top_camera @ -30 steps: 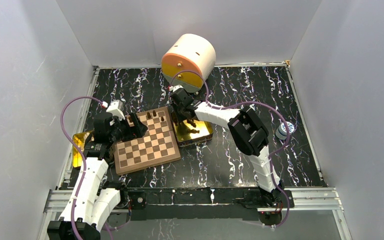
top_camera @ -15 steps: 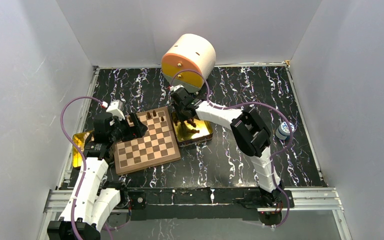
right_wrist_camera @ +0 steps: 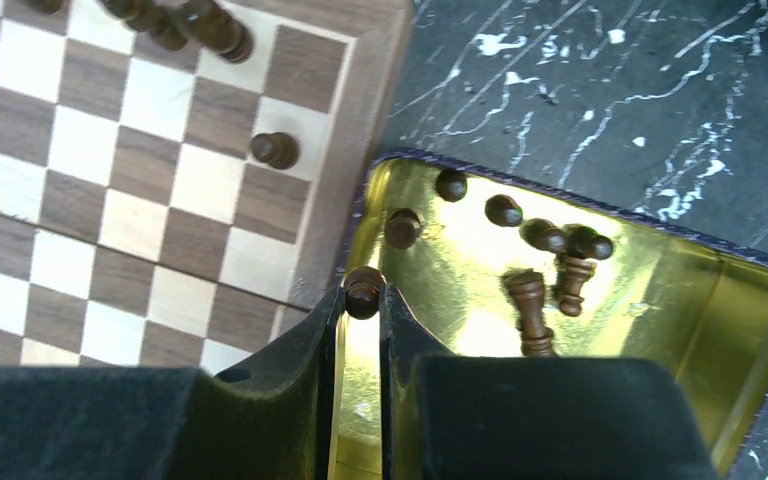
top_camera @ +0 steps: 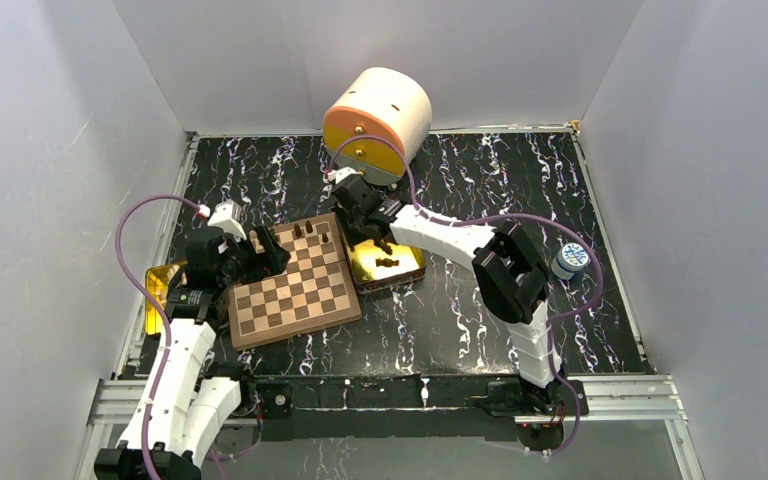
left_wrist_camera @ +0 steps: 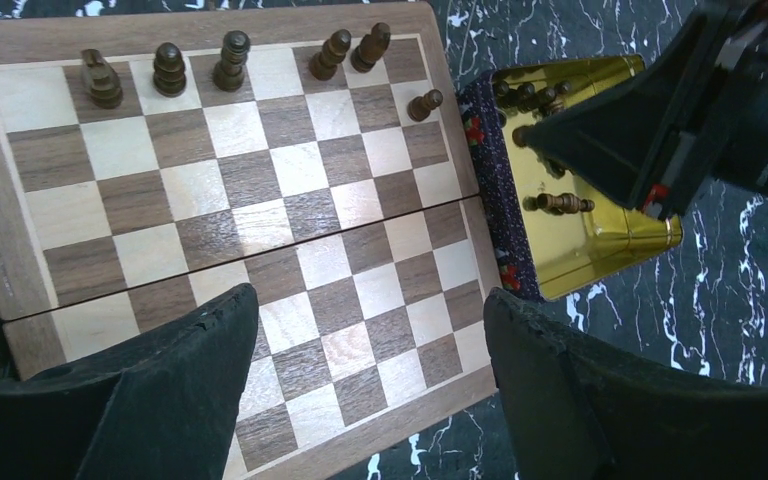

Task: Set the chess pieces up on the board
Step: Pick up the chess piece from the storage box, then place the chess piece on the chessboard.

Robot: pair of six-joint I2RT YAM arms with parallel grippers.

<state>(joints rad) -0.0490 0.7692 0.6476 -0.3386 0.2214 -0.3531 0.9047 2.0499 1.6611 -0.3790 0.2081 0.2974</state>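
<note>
- The right claw (right_wrist_camera: 362, 310) was clenched on one small dark pawn (right_wrist_camera: 363, 288), pinched near its head above the gold tin (right_wrist_camera: 660, 290), at the edge nearest the board (right_wrist_camera: 110, 200). I judged this a pick meant for a board square.
- Other chess pieces (right_wrist_camera: 535, 300) lay loose in the tin. Five stood along the board's far row, with one pawn in front.
- The right arm reached forward and left, its wrist turned down.
- The left claw (left_wrist_camera: 370, 330) was released and empty, hovering over the board's left side, probably waiting.
- The tin sat just beside the board on the desk (top_camera: 460, 310).
</note>
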